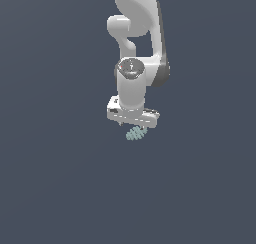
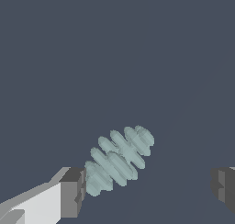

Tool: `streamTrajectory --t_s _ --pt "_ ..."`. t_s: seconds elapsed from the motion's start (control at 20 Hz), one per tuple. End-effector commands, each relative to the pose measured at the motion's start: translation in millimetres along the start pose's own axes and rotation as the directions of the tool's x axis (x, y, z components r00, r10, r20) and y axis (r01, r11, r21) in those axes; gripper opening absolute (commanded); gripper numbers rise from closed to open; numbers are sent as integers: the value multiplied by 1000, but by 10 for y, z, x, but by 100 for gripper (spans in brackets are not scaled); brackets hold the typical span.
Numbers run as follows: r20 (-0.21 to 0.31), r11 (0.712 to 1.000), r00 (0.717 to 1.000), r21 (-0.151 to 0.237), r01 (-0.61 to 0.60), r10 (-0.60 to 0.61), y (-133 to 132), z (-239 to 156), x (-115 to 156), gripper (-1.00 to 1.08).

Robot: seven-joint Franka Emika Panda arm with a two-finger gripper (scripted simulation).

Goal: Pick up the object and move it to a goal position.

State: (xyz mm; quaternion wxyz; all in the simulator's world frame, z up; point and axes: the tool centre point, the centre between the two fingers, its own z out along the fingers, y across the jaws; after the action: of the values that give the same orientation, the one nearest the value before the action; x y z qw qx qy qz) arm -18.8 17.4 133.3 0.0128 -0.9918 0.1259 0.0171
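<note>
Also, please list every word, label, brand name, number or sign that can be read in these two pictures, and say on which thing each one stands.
There are none. No readable text, number or sign appears in either view:
the white arm: plain, no marking.
the fingers: plain grey and white.
the pale teal ridged object: no label.
the dark surface: blank.

Open, featureless dark ground on every side of the pale teal ridged object [image 1: 135, 133], with no obstacle in either view. Wide gap between the two dark finger pads [image 2: 73, 191] of the white gripper [image 1: 134, 124], jaws spread well beyond the object's width. One end of the object close against one pad in the wrist view, possibly touching; ample free room toward the other pad. Directly above, passage blocked only by the gripper body and the white arm [image 1: 132, 88] itself. Approach unobstructed from the exterior view's left and right.
</note>
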Motion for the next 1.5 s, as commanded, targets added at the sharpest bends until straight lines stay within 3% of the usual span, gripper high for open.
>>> streamTrajectory --t_s 0.0,0.75,1.1,1.45 --pt "-4 998 998 -2 -55 55 -32 72 -40 100" --pt "-35 938 937 -6 -347 347 -170 435 -273 100" --pt "-41 915 914 -4 -404 403 -192 504 -324 100" --pt "-42 913 912 -4 -408 408 -195 525 -331 100"
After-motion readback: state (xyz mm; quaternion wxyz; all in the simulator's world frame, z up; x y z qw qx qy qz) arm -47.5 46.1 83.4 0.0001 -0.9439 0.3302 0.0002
